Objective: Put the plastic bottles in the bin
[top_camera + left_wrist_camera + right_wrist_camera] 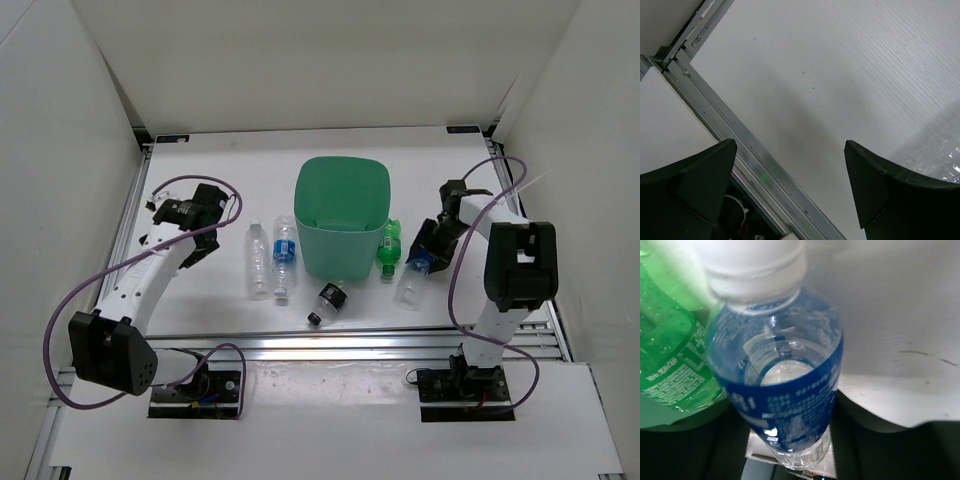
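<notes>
The mint-green bin stands upright mid-table. Left of it lie a plain clear bottle and a blue-labelled bottle. A short black-labelled bottle lies in front of it. A green bottle lies at its right side and also shows in the right wrist view. My right gripper is shut on another blue-labelled clear bottle, white cap pointing away, low by the green one. My left gripper is open and empty over bare table, left of the clear bottle.
White walls enclose the table on three sides. A metal rail runs along the table's front edge in the left wrist view. A crinkled clear bottle edge shows at the right of the left wrist view.
</notes>
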{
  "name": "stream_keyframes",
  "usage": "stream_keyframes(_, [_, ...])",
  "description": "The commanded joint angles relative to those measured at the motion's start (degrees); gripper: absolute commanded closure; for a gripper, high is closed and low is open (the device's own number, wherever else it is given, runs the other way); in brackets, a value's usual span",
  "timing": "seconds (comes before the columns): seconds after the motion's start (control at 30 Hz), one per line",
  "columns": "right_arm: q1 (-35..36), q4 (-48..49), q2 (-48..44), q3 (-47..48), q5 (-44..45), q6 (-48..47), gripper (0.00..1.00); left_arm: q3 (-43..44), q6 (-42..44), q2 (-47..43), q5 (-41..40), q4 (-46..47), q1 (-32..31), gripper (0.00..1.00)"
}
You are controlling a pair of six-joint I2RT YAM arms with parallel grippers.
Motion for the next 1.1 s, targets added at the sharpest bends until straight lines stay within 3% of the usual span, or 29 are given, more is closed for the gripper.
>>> stream_keyframes(0.0, [0.0, -2.5, -3.7, 1.9, 3.8, 1.1, 0.56, 1.3, 1.1, 0.2, -1.0, 0.4, -0.3, 0.0])
stream_keyframes(0.1, [0.0, -9.0, -11.4, 8.6, 7.1, 3.3, 0.66, 1.8, 1.7, 0.2, -0.4, 1.6, -0.3, 0.0])
stream_keyframes(0.17, [0.8, -11.8, -18.3, 17.8, 8.5, 4.4, 0.68, 1.8, 5.1, 1.4, 3.0, 3.6, -0.3, 0.0])
stream_keyframes(0.3, [5.6, -11.1, -23.2, 32.7, 8.5, 5.5, 0.68, 1.8, 7.5, 2.2, 6.2, 4.7, -0.8, 0.0])
stream_keyframes(0.47, [16.3, -12.7, -9.6, 59.8, 12.3, 1.2, 0.74, 2.6, 14.7, 5.3, 19.2, 10.9, -0.8, 0.0])
stream_keyframes(0.57, [23.0, -12.7, -2.3, 66.0, 15.8, -2.1, 0.74, 3.9, 17.6, 6.6, 23.7, 13.7, -0.8, 0.0])
stream_keyframes(0.6, [26.2, -12.7, -1.4, 66.1, 16.4, -2.8, 0.7, 4.5, 17.6, 7.8, 24.2, 14.2, -0.8, 0.0])
stream_keyframes(0.73, [33.1, -12.2, -1.2, 60.5, 23.4, -4.1, 0.04, 4.5, 20.9, 9.7, 27.8, 18.0, -0.8, 0.0])
stream_keyframes(0.83, [34.5, -12.7, -6.1, 56.3, 26.3, -4.7, 0.0, 2.0, 23.4, 10.2, 35.2, 24.4, -0.8, 0.0])
stream_keyframes(1.07, [33.1, -12.7, -13.0, 56.3, 26.3, -6.8, 0.0, -3.7, 25.5, 11.9, 42.7, 35.3, -0.8, 0.0])
